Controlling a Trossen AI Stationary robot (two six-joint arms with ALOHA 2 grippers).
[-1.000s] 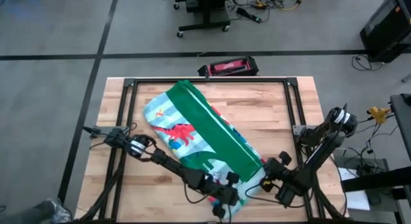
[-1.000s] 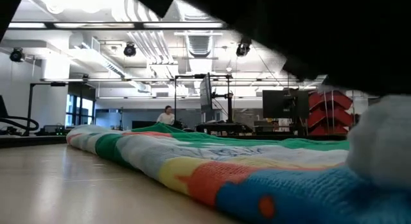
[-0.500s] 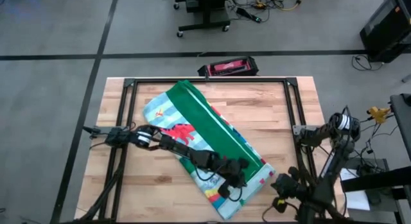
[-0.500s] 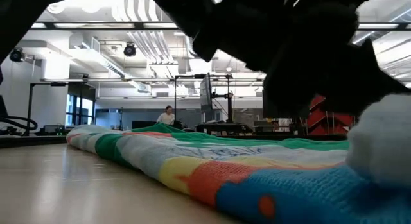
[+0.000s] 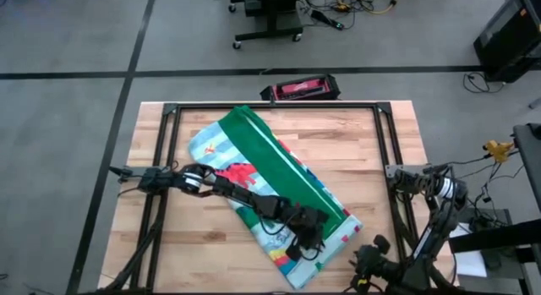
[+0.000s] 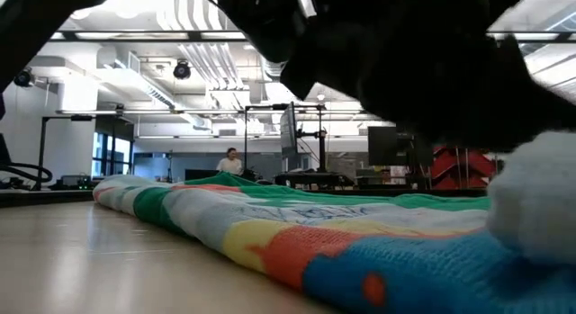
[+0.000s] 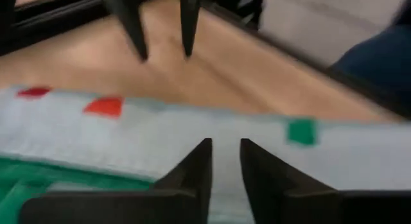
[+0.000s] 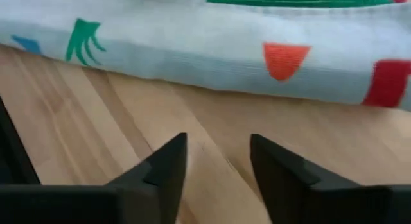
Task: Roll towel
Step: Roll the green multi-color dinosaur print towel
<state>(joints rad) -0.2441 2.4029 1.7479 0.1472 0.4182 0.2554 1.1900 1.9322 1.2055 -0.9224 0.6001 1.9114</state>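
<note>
The towel [image 5: 262,172] lies folded in a long strip, slanting from the far left to the near right of the table. A green band runs along it and dinosaur print shows beside it. In the low view its near end [image 6: 360,251] fills the foreground. My left gripper [image 5: 308,243] reaches over the towel's near end, its fingers [image 7: 225,160] a little apart above the pale cloth [image 7: 160,128]. My right gripper [image 5: 365,263] stands open over bare wood near the table's near right corner, off the towel. The towel's edge [image 8: 192,38] lies ahead of its fingers [image 8: 218,153]. My left gripper comes slanting down from the table's left over the pale near end of the towel [image 7: 225,131]. Whether its fingertips touch the cloth I cannot tell. Nothing is between them.
A black metal frame [image 5: 380,143] runs around the table top. A red and black box [image 5: 303,88] sits just beyond the far edge. Bare wood shows to the left of the towel and at the far right.
My right gripper has drawn away from the towel's near right corner toward the table's near right corner. My left gripper has swung from the towel's near tip farther onto the cloth, toward the far right. The towel has stayed in place.
</note>
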